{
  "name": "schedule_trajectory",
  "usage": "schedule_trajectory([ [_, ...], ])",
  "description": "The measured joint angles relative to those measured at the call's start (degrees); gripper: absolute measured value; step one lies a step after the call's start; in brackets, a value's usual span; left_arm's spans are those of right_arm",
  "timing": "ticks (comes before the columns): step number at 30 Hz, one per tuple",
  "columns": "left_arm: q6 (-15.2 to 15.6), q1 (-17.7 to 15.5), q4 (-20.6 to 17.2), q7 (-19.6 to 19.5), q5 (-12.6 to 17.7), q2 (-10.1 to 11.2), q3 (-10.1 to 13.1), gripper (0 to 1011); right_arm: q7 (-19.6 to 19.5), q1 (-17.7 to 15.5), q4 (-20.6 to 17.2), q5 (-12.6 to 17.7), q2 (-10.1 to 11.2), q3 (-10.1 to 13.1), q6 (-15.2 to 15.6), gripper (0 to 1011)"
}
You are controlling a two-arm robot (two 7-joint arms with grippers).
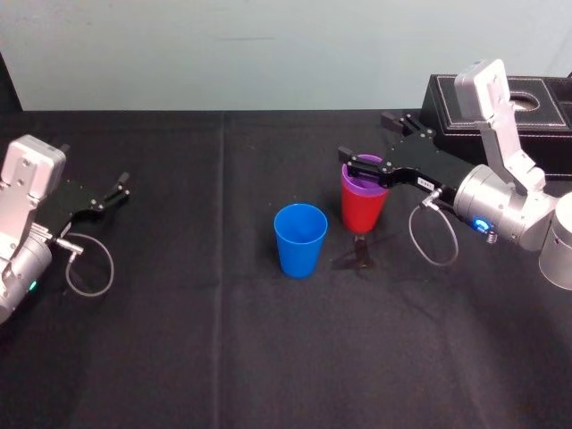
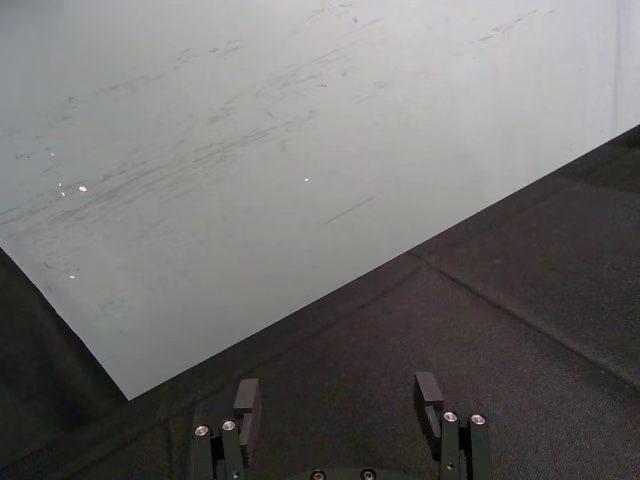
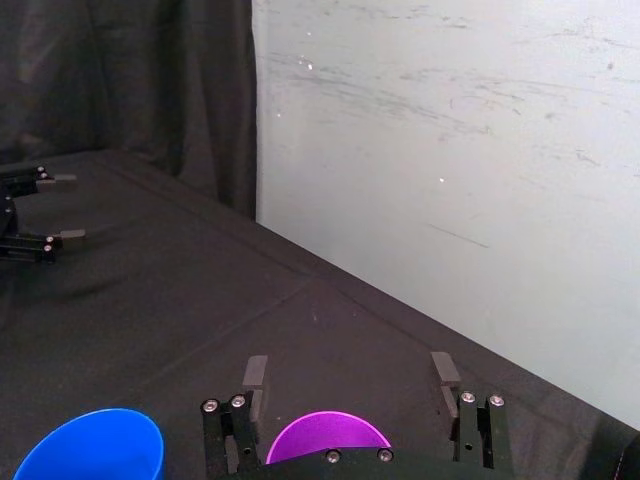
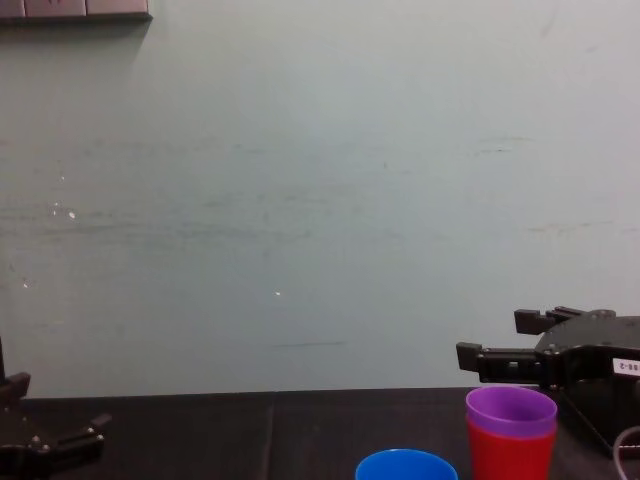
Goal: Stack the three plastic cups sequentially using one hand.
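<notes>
Three cups (one of each colour). Purple cup (image 1: 356, 185) sits nested in red cup (image 1: 362, 212), right of centre. Blue cup (image 1: 299, 241) stands empty just left. Right gripper (image 3: 349, 375) hangs at the purple rim, fingers spread, gripping nothing. Left gripper (image 1: 121, 186) parked far left, fingers apart.
</notes>
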Motion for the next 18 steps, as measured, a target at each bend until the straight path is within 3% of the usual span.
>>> schedule_trajectory([
  [10, 0.0, 0.0, 0.0, 0.0, 0.0, 0.0, 0.0, 1005, 0.0, -0.3, -0.4, -0.2, 0.2, 0.0, -0.2, 1003],
  [18, 0.0, 0.0, 0.0, 0.0, 0.0, 0.0, 0.0, 1004, -1.3, -5.8, -6.9, -0.9, 2.2, 1.1, -0.8, 1003],
])
